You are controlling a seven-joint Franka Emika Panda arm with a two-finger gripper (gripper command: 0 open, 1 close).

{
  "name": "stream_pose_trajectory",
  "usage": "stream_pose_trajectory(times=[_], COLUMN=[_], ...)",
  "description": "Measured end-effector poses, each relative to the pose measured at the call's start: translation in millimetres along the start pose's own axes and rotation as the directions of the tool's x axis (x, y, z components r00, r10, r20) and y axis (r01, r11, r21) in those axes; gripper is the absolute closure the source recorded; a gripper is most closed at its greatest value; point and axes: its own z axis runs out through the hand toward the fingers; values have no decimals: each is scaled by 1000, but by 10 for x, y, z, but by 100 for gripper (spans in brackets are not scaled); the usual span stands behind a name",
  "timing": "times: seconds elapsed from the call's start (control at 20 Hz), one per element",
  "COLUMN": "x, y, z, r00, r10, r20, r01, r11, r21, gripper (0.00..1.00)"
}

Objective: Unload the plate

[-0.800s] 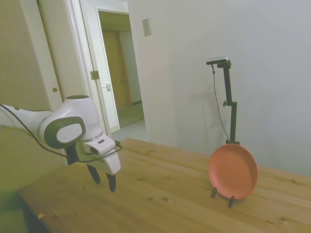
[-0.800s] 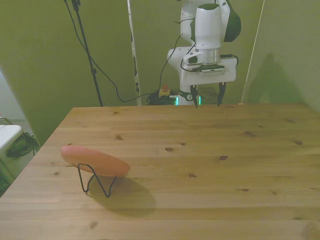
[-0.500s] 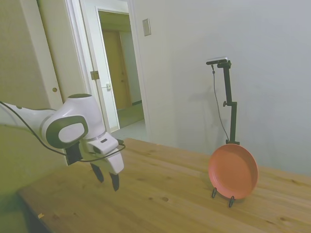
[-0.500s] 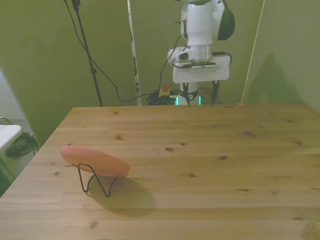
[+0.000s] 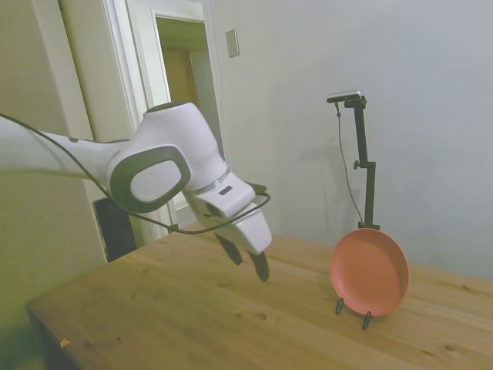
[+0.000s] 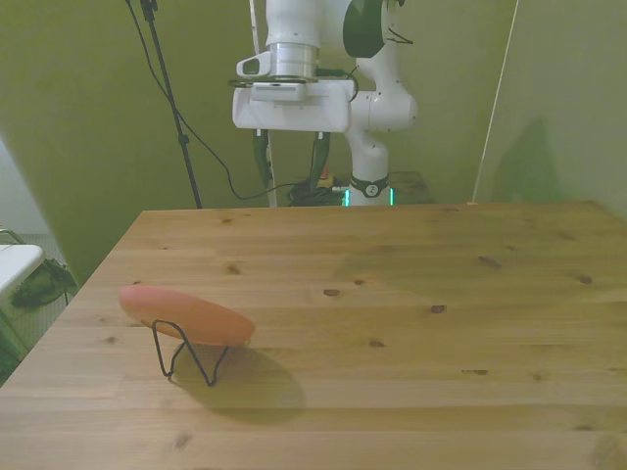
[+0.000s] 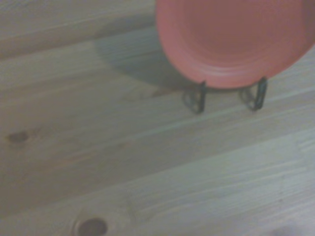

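Wooden table [image 5: 192, 308] filling scene. Salmon plate [image 5: 370, 271] leaning upright in black wire stand [image 6: 186, 352], near front view's left. Gripper [image 5: 248, 257] hanging well apart, fingers spread, empty. Best approaching rim from above, lifting clear without tipping stand.

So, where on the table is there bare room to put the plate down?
Almost all of the table is bare: everything toward the front view's right of the plate and its wire stand. The only occupied spot is that stand, near the front view's left edge.
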Motion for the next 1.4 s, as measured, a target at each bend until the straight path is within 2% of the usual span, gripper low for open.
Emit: stream_pose_trajectory(times=[0.2,0.35,0.45,0.6,0.75,0.85,1.0,1.25,1.3,1.35,1.4], x=[327,425,601,1029,1348,1423,1364,1235,1206,1111,1123], y=[-228,-319,-374,-446,-594,-743,-963,-1130,-1148,-1170,-1150], z=[45,173,317,383,395,454,595,804,818,699,704], r00=[1000,992,976,939,907,898,907,920,928,951,949], r10=[14,111,188,299,360,373,358,336,322,270,280], r20=[1,-63,-108,-169,-220,-233,-223,-202,-188,-150,-141], r01=[-14,-107,-178,-272,-302,-295,-268,-248,-238,-198,-210], r11=[1000,992,979,948,918,904,898,897,899,906,901], r21=[12,63,99,165,258,308,349,365,367,375,379], gripper=[0,0,0,0,0,0,0,0,0,0,0])
